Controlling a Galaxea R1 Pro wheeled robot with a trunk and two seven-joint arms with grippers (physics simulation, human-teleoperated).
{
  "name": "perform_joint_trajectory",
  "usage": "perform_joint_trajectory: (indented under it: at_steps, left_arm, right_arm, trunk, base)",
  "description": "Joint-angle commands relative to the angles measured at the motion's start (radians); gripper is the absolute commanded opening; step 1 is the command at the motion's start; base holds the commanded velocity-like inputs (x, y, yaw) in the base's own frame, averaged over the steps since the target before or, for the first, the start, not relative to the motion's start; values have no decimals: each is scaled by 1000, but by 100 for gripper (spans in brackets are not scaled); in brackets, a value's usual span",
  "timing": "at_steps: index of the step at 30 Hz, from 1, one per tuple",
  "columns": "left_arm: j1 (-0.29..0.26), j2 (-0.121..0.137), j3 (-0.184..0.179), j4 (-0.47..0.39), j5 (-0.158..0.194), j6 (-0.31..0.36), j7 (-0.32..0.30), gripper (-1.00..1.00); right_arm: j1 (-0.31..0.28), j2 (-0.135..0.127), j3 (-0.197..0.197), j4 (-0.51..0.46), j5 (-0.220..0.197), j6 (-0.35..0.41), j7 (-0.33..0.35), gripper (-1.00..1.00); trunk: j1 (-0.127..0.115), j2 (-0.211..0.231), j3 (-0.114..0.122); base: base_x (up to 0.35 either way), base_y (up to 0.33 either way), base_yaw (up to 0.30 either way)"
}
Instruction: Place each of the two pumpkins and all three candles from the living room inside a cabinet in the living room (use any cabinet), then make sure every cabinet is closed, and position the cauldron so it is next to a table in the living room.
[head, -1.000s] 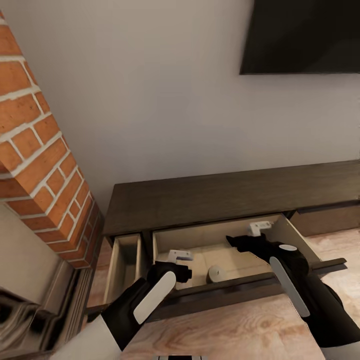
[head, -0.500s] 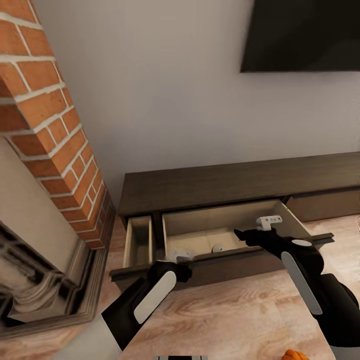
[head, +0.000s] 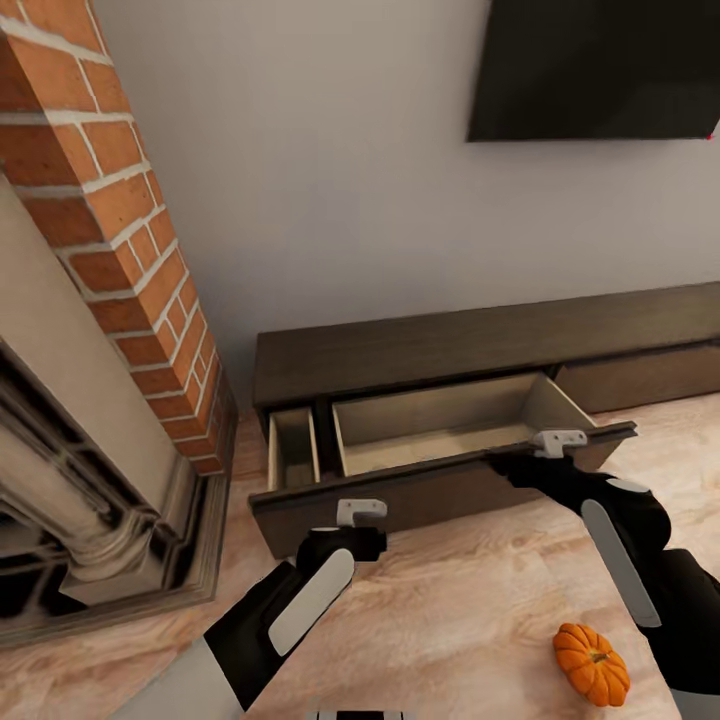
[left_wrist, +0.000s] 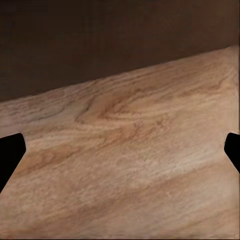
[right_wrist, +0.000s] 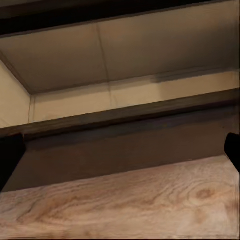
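The cabinet (head: 440, 350) is a long, low unit of dark-brown wood with a flat matte top, set against a plain pale wall beside a column of rough orange brick (head: 120, 230). Its wide drawer (head: 440, 440) stands pulled out, smooth beige boards inside; what shows of its floor is bare, though the front board hides the near part. A narrow compartment (head: 292, 450) just beside it is open too, with the same pale lining. The floor (head: 450, 620) is light wood with a swirling grain.

One pumpkin (head: 592, 662) sits on that floor well in front of the cabinet, near the right forearm: squat, ribbed, bright orange with a short stem.

The left gripper (head: 360, 512) hangs just before the drawer front, jaws spread wide over floor and dark wood, holding nothing. The right gripper (head: 558, 440) is at the drawer's right front corner, fingers (right_wrist: 10, 155) wide apart on either side of the front board's top edge, not clamped on it.
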Motion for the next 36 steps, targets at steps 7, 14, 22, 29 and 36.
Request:
perform_joint_trajectory:
  at_steps: [7, 14, 22, 29, 36]
  left_arm:
    - [27, 1, -4, 2, 6, -24, 9, 100]
    - [28, 3, -4, 7, 5, -44, 4, 100]
    - [32, 4, -4, 10, 3, -48, 1, 100]
    - [34, 3, -4, 10, 3, -48, -1, 100]
    - [39, 4, -4, 11, 5, -67, -1, 100]
  right_arm:
    - [2, 1, -24, -1, -3, 4, 0, 100]
    - [2, 2, -23, -1, -2, 3, 0, 100]
    - [2, 2, -20, -1, -2, 3, -1, 100]
    - [2, 2, -21, -1, -2, 3, -1, 100]
    - [2, 2, -24, -1, -1, 3, -1, 100]
  trunk:
    - [-1, 0, -1]
    - [-1, 0, -1]
    - [-1, 0, -1]
    - [-1, 0, -1]
    - [-1, 0, -1]
  base:
    - [-64, 32, -261]
    - [-2, 1, -263]
    - [0, 0, -264]
    - [-113, -81, -265]
    - [-291, -145, -265]
